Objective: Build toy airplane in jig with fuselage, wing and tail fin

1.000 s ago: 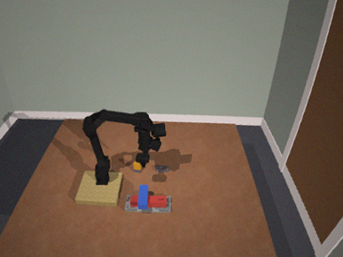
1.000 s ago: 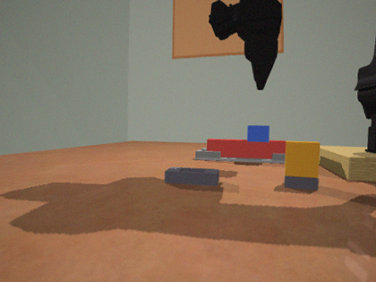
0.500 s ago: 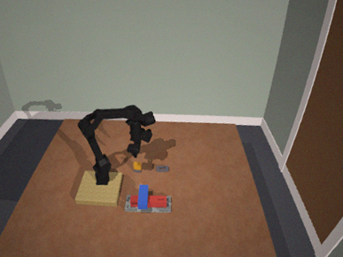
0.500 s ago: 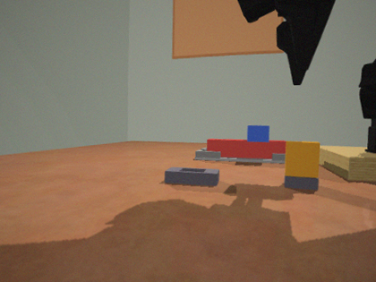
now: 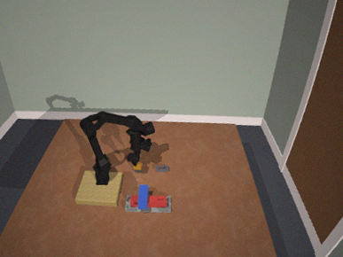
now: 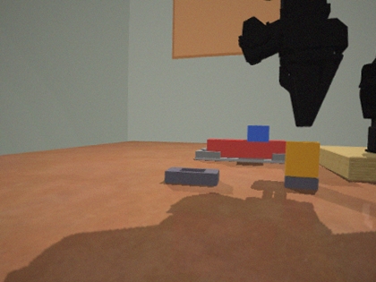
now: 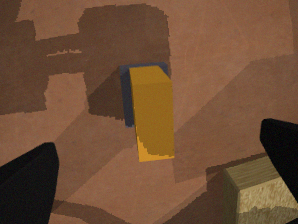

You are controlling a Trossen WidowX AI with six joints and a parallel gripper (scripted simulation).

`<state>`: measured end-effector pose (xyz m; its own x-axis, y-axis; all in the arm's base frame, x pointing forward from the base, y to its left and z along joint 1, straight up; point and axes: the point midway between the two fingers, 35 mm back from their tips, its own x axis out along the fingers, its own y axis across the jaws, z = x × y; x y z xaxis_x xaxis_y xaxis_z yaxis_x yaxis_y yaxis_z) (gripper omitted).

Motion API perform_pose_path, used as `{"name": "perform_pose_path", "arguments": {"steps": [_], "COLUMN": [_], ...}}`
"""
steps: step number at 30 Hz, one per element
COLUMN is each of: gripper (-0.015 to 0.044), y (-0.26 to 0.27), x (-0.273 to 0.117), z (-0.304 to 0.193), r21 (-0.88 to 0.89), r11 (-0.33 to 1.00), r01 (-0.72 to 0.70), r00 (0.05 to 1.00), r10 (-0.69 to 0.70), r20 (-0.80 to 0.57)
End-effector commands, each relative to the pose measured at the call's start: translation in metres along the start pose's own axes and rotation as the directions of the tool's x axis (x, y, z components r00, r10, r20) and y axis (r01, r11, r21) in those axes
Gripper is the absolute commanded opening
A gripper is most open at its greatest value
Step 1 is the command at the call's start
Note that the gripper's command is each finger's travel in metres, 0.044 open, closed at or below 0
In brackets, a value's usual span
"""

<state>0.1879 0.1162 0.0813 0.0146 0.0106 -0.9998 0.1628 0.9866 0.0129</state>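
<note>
The red fuselage [image 5: 159, 201] [image 6: 232, 148] lies in the grey cradle [image 5: 170, 209] [image 6: 208, 155]. The blue wing [image 5: 143, 196] [image 6: 258, 133] lies across the top of the fuselage; its tab is hidden. The yellow-orange tail fin [image 5: 137, 167] [image 6: 302, 159] [image 7: 154, 110] stands upright in a dark grey-blue holder [image 6: 300, 183] [image 7: 127, 100] on the table. My gripper [image 6: 305, 125] [image 7: 164, 141] is open and empty above the fin, with one finger on either side of it in the wrist view. In the exterior view its fingers overlap.
A second dark grey holder [image 5: 162, 167] [image 6: 192, 177], with an empty slot, lies beside the fin's holder. The arm's tan base block [image 5: 98, 190] [image 6: 349, 163] [image 7: 257, 195] is to the left of the cradle in the top view, and at the lower right in the wrist view.
</note>
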Motion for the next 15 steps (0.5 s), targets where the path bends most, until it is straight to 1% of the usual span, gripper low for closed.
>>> {"name": "perform_pose_path", "arguments": {"steps": [1, 15], "gripper": [0.0440, 0.0440], "y": [0.001, 0.002], "x": [0.005, 0.028], "z": [0.000, 0.001], "r21": [0.003, 0.003], "r11": [1.000, 1.000], "r01": [-0.005, -0.005], "r00": [1.000, 1.000], "r10": [0.005, 0.005], "r20": [-0.002, -0.002]}}
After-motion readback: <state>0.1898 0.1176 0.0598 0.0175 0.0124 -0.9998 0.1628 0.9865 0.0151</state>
